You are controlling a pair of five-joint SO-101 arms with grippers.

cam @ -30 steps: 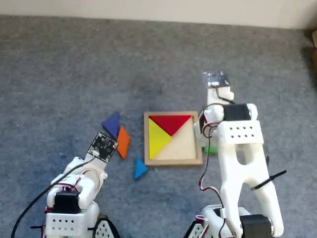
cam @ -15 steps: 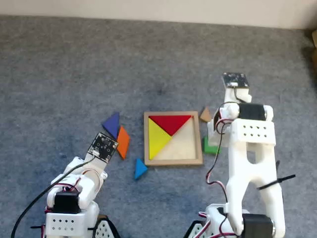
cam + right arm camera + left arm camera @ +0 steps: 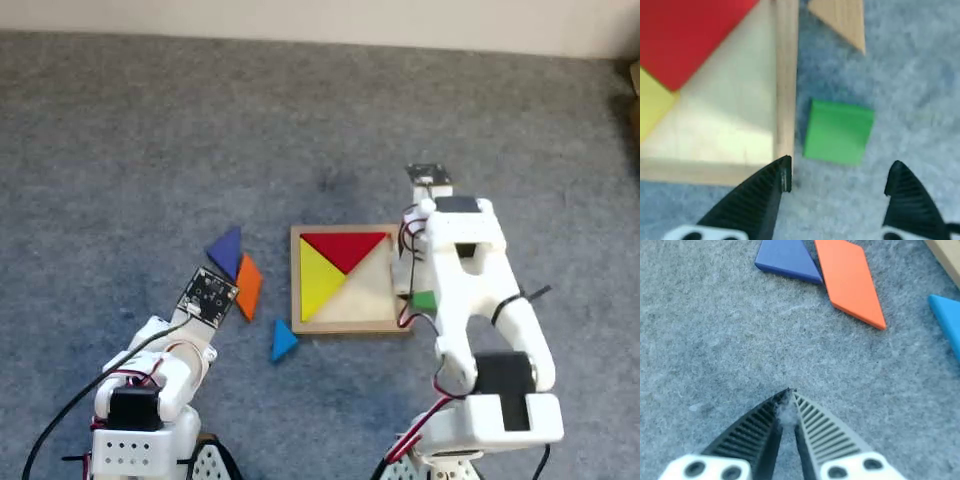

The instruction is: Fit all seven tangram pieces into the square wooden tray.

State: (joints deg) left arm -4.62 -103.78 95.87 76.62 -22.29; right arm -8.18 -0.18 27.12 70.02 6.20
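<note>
The square wooden tray [image 3: 348, 230] holds a red triangle [image 3: 345, 247] and a yellow triangle [image 3: 315, 281]; its other half is bare. A green square [image 3: 839, 131] lies on the carpet just outside the tray's right rim [image 3: 786, 75]. My right gripper [image 3: 840, 176] hangs open above it, one finger over the rim and one beyond the square. A plain wooden triangle [image 3: 840, 17] lies farther on. My left gripper [image 3: 787, 393] is shut and empty, low over the carpet, short of the dark blue triangle [image 3: 787, 257] and orange parallelogram [image 3: 849, 280].
A light blue triangle [image 3: 283, 341] lies off the tray's front left corner. The dark blue triangle [image 3: 227, 250] and orange parallelogram [image 3: 249, 285] sit left of the tray. The right arm [image 3: 460, 270] covers the tray's right edge. Grey carpet lies all around.
The right arm swung out to the right, then came back left over the tray's right edge, above the green square. It now hides the wooden triangle from above. The left arm stayed still.
</note>
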